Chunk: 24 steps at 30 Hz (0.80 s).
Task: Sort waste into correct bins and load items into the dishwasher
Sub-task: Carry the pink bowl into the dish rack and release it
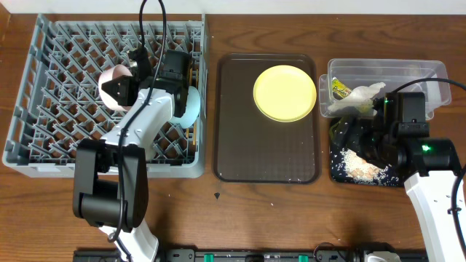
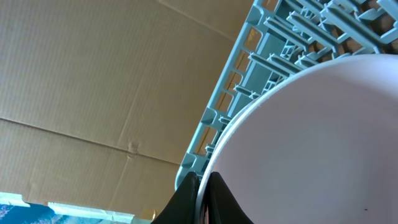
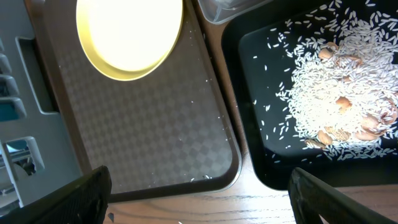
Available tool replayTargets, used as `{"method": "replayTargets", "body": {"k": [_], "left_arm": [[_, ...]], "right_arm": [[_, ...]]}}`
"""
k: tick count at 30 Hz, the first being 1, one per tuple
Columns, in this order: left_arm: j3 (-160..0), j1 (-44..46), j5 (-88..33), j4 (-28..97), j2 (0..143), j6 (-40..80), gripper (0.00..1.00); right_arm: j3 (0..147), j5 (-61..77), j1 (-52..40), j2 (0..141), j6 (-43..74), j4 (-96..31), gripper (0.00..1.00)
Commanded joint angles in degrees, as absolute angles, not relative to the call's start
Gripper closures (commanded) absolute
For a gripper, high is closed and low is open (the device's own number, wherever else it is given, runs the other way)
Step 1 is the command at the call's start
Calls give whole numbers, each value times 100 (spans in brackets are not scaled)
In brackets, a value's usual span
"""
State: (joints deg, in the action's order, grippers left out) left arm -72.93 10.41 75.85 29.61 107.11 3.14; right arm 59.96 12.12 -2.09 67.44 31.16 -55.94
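My left gripper is over the grey dishwasher rack, shut on the rim of the white-pinkish bowl. In the left wrist view the two fingers pinch that rim, and the bowl stands on edge against the rack. A light blue bowl sits in the rack's right side. The yellow plate lies on the brown tray. My right gripper hangs open between the brown tray and the black tray, holding nothing.
The black tray holds a heap of rice scraps. Behind it the clear tub contains the green-yellow wrapper and the white tissue. A few rice grains lie on the brown tray.
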Motion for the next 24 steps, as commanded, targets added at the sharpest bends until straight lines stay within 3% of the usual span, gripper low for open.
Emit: {"method": "replayTargets", "body": {"k": [1,24], "left_arm": [[-7220,943,7762,3074,10748,301,92],[-7059,1415,7260,3376,10748,502,92]], "right_arm": [[6062,1181,-167,6740,3059,-5601,11],[6062,1181,-167,6740,3059,-5607,11]]}}
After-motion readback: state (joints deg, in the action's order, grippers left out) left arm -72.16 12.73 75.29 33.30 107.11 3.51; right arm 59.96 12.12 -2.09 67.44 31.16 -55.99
